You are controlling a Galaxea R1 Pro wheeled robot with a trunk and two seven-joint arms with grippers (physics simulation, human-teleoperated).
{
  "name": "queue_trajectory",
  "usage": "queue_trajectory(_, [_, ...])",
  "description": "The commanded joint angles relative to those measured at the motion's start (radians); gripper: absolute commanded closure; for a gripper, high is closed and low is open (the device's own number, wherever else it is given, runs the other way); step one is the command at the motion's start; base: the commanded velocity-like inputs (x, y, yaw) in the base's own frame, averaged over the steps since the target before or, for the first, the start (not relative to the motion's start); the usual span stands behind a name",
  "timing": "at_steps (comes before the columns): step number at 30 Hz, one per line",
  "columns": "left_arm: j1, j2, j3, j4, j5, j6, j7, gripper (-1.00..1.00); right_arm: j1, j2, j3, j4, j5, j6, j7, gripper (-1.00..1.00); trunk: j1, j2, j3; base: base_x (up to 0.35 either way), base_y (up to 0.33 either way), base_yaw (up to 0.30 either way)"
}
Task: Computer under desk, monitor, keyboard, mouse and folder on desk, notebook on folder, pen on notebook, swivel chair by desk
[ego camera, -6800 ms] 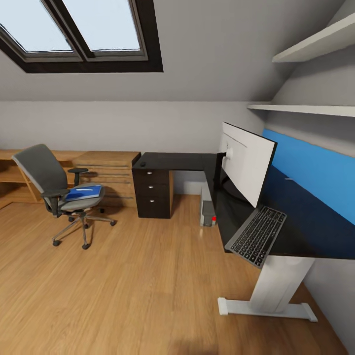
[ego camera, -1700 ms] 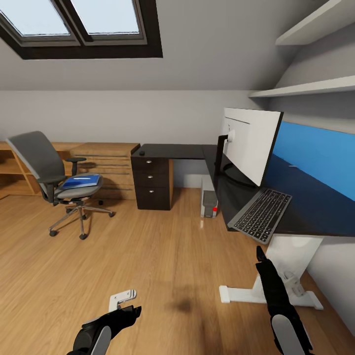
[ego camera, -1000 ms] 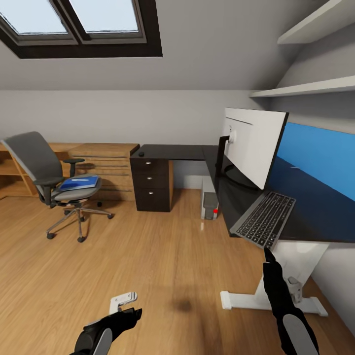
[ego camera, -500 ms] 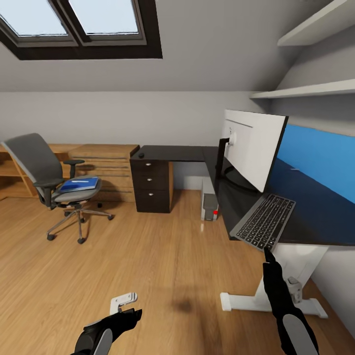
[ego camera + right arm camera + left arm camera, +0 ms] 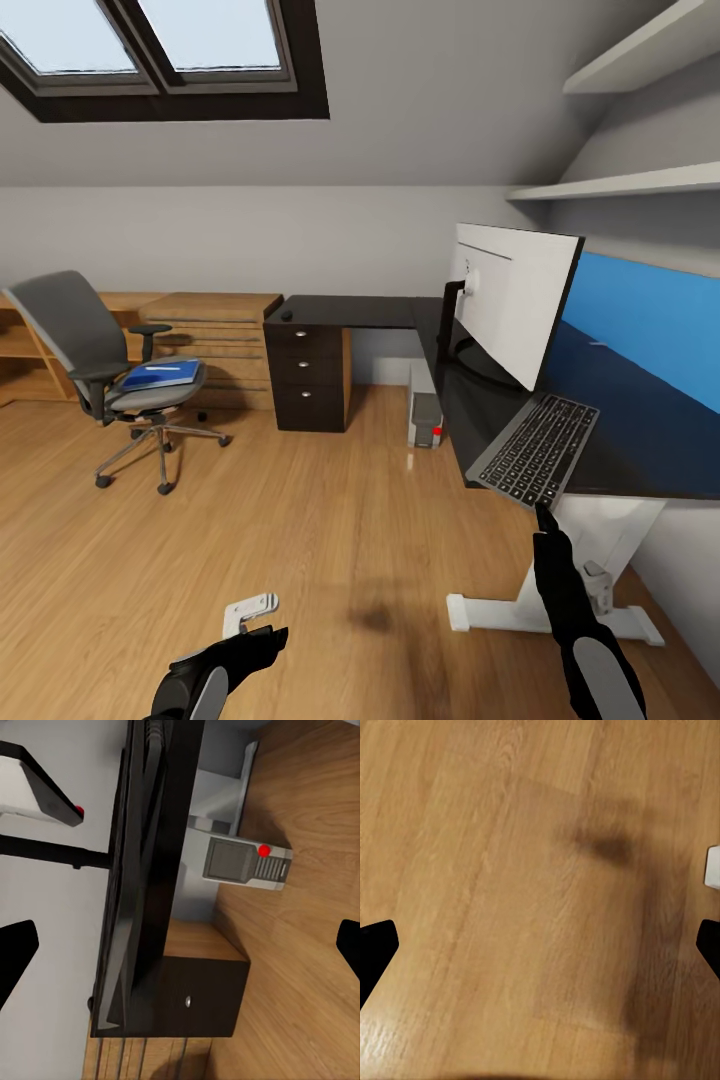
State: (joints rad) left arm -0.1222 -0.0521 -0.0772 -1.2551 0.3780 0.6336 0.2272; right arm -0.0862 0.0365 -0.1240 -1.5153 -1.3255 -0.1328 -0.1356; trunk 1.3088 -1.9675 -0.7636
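Open floor mid-room; desk edge crowded.
Bare floor (image 5: 300,520) between chair (image 5: 110,370) and desk (image 5: 620,440). Keyboard (image 5: 538,449) overhangs the desk's front edge; monitor (image 5: 510,300) blocks behind it, drawer unit (image 5: 308,375) and computer (image 5: 424,415) beneath.

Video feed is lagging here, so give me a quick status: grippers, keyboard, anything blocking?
Both grippers open, empty: left gripper low over floor, right gripper just below keyboard. Keyboard overhangs desk edge. Folder on swivel chair. Nothing blocking.

Head camera sits high, looking across the bedroom at the desk (image 5: 370,310) from a few steps off. Left wrist camera points straight down, close over floorboards (image 5: 510,907). Right wrist camera looks along the desk's underside, sharing the computer (image 5: 246,862) with the head view.
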Motion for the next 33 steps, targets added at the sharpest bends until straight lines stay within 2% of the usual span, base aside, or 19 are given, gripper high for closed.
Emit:
queue_trajectory(1, [0.000, 0.000, -0.001, -0.001, 0.010, 0.003, 0.009, -1.00, 0.000, 0.000, 0.000, -0.001, -0.010, -0.004, -0.003, -1.00, 0.000, 0.000, -0.001, 0.000, 0.000, 0.000])
queue_trajectory(6, [0.000, 0.000, -0.001, -0.001, 0.010, 0.003, 0.009, -1.00, 0.000, 0.000, 0.000, 0.000, -0.010, -0.004, -0.003, -1.00, -0.019, 0.035, 0.015, 0.000, 0.000, 0.000])
queue_trajectory(25, [0.000, 0.003, 0.000, -0.001, 0.012, 0.002, 0.009, -1.00, 0.000, 0.001, 0.016, 0.005, -0.010, -0.004, -0.003, -1.00, -0.019, 0.035, 0.015, 0.001, 0.001, 0.000])
queue_trajectory(33, [0.000, 0.003, 0.001, -0.001, 0.012, 0.001, 0.009, -1.00, 0.000, 0.001, 0.018, 0.006, -0.009, -0.004, -0.003, -1.00, -0.019, 0.035, 0.015, 0.131, 0.097, 0.000])
